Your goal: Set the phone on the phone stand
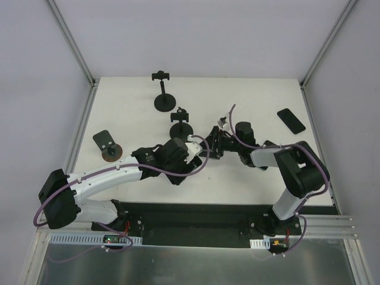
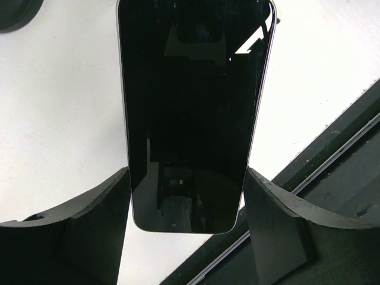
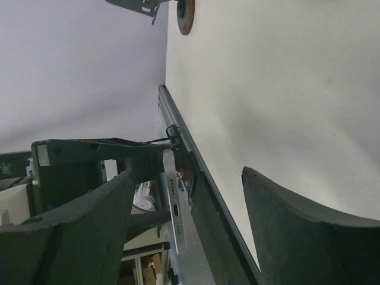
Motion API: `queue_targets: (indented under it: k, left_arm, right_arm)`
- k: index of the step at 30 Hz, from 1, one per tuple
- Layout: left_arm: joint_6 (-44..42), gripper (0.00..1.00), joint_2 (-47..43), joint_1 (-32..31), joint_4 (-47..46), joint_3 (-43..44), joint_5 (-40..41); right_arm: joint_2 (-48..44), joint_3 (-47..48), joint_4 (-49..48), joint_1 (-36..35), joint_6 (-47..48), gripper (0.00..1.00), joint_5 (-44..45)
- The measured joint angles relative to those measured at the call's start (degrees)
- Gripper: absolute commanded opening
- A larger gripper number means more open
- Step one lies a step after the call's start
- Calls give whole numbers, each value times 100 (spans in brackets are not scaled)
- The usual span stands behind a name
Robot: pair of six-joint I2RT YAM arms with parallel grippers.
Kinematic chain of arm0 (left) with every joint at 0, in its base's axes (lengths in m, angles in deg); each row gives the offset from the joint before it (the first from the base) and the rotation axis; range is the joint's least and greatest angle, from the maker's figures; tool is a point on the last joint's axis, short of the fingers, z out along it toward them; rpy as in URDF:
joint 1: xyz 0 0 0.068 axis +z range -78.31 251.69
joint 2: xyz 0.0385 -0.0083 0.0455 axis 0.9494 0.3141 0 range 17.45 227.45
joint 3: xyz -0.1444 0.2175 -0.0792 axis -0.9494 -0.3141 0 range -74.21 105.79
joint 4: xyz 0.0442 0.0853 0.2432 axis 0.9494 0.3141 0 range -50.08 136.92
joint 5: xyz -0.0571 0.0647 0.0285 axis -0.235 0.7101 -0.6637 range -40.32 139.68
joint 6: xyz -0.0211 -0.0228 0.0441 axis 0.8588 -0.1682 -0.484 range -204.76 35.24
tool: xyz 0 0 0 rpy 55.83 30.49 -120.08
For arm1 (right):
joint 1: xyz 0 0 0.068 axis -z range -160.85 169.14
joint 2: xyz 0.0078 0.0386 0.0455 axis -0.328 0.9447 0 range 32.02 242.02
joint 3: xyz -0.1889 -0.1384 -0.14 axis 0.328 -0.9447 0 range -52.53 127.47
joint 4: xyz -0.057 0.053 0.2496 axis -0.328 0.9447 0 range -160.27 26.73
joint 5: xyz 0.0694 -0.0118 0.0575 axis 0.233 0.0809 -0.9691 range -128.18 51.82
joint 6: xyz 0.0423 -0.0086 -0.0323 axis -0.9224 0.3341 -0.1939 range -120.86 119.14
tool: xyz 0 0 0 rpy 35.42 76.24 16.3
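Note:
A phone (image 2: 190, 113) with a dark glossy screen is held above the white table, and my left gripper (image 2: 187, 175) is shut on its two long sides near the lower end. In the right wrist view the phone's silver bottom edge (image 3: 176, 208) with its port stands between the fingers of my right gripper (image 3: 187, 175), which is open with a gap on each side. Both grippers meet near the table's middle, left gripper (image 1: 191, 155) and right gripper (image 1: 212, 145). A black phone stand (image 1: 181, 122) rises just behind them. Another black phone stand (image 1: 161, 90) is farther back.
A second dark phone (image 1: 291, 120) lies flat at the right of the table. At the left a dark plate on a brown disc (image 1: 108, 148) lies near the edge. Metal frame rails (image 1: 80, 136) border the white table on both sides.

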Motion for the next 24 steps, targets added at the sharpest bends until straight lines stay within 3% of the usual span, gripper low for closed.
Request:
queue_targets:
  k: [2,9,14,20,22,24]
  left_arm:
    - [-4,0,-83,-11,-48,0,0]
    - [-20,0,-116,-11,-105,-2,22]
    - [-39,0,-118,-11,-107,-4,35]
    - [-129,0,-142,-15,-101,-7,33]
    - [-127,0,-184,-20,-96,-7,22]
    - [-125,19,-195,-48,-90,-7,37]
  right_arm:
    - [232,-28,-490,-111,-304,69,-107]
    - [866,-50,-2162,-595,-1281,40,-376]
    - [887,-114,-2601,-686,-1506,29,-455]
    - [903,-326,-2758,-691,-1491,1,-420]
    - [935,-407,-2776,-684,-1425,1,-365]
    - [940,-415,-2839,-688,-1419,1,-354]
